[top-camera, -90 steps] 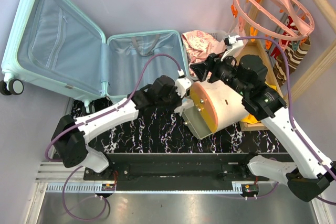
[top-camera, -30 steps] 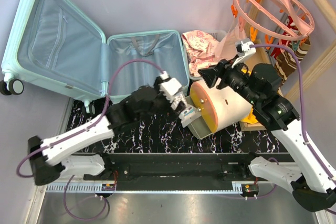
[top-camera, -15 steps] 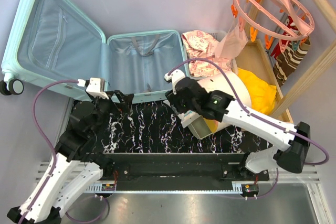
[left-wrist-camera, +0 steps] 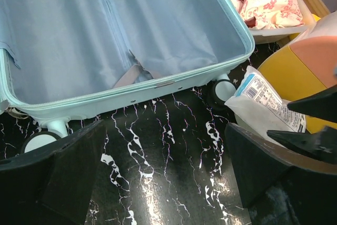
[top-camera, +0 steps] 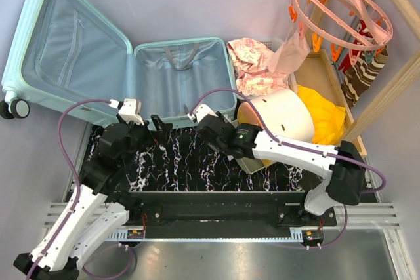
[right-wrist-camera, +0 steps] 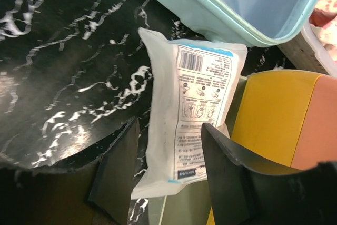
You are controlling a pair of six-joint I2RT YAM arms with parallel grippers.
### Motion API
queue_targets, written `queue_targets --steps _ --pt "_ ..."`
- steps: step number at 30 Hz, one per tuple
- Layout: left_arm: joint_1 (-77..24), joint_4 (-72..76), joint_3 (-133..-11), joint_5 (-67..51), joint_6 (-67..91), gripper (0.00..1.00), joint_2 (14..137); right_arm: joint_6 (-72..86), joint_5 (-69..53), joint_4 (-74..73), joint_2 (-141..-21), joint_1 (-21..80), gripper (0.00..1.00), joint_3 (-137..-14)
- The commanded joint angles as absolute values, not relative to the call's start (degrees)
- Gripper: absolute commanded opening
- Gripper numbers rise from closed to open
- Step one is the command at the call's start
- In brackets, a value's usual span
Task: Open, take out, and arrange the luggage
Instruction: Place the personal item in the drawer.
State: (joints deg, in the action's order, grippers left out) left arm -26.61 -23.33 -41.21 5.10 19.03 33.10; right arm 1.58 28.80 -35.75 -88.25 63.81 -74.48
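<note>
item: pale mint-blue ribbed hard-shell suitcase, open, at far edge of black marble counter | left pincer spread, empty | right pincer parted over white plastic packet | handling: likely stiff, bulky, slick; grip rim

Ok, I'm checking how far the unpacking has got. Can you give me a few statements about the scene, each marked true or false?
1. The luggage lies open, with its lining showing. True.
2. A white packet lies inside the luggage. False: the white packet lies on the black table, just outside the shell.
3. The left jaws are clamped on the packet. False: they stand wide open over the table and hold nothing.
4. The right jaws stand apart over the packet. True.
5. The floral cloth sits beside the luggage, not in it. True.
</note>
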Motion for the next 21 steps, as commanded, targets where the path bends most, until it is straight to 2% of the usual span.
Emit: queue_targets --steps 1,7,11,15,17,21 --pt "-26.0 -20.6 -40.4 2.8 19.5 0.99 32.7 0.3 36.9 -32.4 -91.1 64.2 0.59 -74.4" --pt "-25.6 -20.7 -39.8 3.3 19.1 0.99 31.6 -1.8 40.2 -32.3 -93.5 64.2 0.58 -74.4" --pt "-25.4 -20.2 -39.4 2.7 19.2 0.99 31.6 -1.8 39.6 -32.2 -94.0 64.2 0.50 -74.5" --pt "-25.3 -19.7 -39.3 2.5 19.2 0.99 31.8 -1.4 39.2 -32.1 -94.2 64.2 0.36 -74.4" --pt "-25.2 -19.3 -39.0 1.7 19.2 0.99 31.8 -1.1 37.2 -32.1 -93.4 64.2 0.26 -74.5" --pt "-25.2 -16.2 -36.7 -3.6 20.6 0.99 31.6 -0.4 34.5 -32.1 -90.9 63.6 0.14 -74.6"
